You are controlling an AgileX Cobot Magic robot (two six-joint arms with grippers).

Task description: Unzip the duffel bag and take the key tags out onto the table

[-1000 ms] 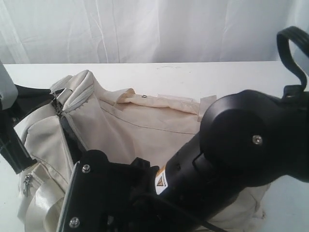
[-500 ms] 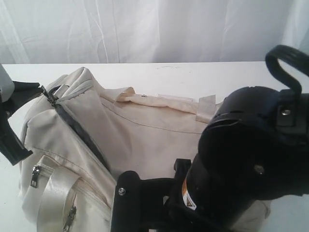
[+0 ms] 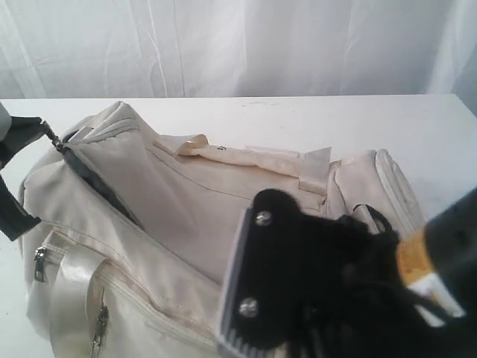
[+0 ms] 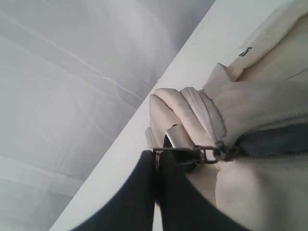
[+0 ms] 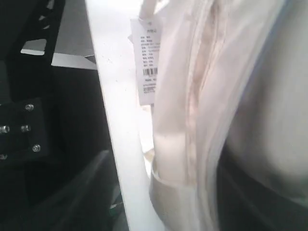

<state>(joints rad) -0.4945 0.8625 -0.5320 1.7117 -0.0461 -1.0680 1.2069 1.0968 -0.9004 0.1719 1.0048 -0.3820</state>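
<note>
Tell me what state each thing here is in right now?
duffel bag: lying on the table, main zipper partly open.
left gripper: shut on the zipper pull.
right gripper: open, at the bag's edge.
side pocket zipper: looks closed.
key tags: not in view.

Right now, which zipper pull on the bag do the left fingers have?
The main top zipper's pull, pinched between the left fingers. The side-pocket pulls, one and another, hang free lower down the duffel bag.
</note>
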